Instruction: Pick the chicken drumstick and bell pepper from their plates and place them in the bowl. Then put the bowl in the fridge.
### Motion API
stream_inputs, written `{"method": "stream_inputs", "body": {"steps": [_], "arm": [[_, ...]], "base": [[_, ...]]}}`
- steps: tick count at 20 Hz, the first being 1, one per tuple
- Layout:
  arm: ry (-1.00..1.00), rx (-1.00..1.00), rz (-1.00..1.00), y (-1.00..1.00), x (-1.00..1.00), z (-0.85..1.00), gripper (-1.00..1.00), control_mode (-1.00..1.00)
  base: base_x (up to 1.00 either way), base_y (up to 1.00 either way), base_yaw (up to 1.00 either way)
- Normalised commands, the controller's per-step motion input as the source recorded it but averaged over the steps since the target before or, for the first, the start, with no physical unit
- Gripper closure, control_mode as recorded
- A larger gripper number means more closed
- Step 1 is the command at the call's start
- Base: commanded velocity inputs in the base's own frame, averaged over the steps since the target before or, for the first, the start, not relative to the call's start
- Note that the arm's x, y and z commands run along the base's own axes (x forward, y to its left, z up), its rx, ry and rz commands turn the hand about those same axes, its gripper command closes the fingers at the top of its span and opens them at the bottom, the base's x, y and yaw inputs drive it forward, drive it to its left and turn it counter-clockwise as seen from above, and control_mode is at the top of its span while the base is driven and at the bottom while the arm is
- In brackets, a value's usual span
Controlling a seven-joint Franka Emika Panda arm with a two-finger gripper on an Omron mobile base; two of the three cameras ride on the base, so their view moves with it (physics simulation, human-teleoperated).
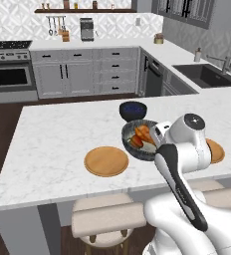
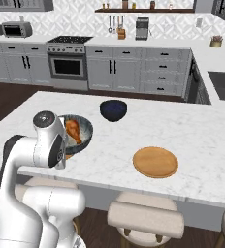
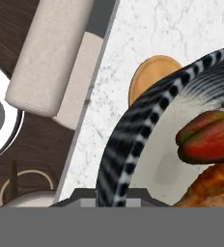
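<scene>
The grey speckled bowl [image 1: 131,148] [image 2: 87,127] [image 3: 118,144] is tilted just above the island counter [image 1: 53,144]. My gripper [image 1: 159,139] [image 3: 111,195] is shut on its near rim. Inside lie the chicken drumstick [image 1: 143,133] [image 2: 73,130] [image 3: 211,187] and the red bell pepper [image 3: 208,139]. One tan plate [image 1: 106,161] [image 2: 155,162] [image 3: 152,75] lies bare beside the bowl. The other plate [image 1: 216,151] is partly hidden behind my arm. The fridge is out of view.
A small dark blue bowl [image 1: 133,109] [image 2: 113,109] stands on the counter just beyond the grey bowl. Padded stools [image 1: 105,219] [image 2: 146,218] line the island's near edge below. Cabinets, an oven and a sink run along the far walls.
</scene>
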Motion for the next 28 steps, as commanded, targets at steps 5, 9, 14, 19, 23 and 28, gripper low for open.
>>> {"method": "stream_inputs", "body": {"steps": [5, 9, 14, 19, 23, 28], "arm": [[0.0, 0.0, 0.0, 0.0, 0.0, 0.0, 1.0, 1.0], [0.0, 0.0, 0.0, 0.0, 0.0, 0.0, 1.0, 1.0], [0.0, 0.0, 0.0, 0.0, 0.0, 0.0, 1.0, 1.0], [0.0, 0.0, 0.0, 0.0, 0.0, 0.0, 1.0, 1.0], [0.0, 0.0, 0.0, 0.0, 0.0, 0.0, 1.0, 1.0], [0.0, 0.0, 0.0, 0.0, 0.0, 0.0, 1.0, 1.0]], "base": [[-0.34, 0.0, 0.0], [-1.0, 0.0, 0.0], [-0.96, 0.0, 0.0], [-0.26, 0.05, 0.43], [-0.01, 0.03, 0.97], [0.29, 0.14, 0.88]]}}
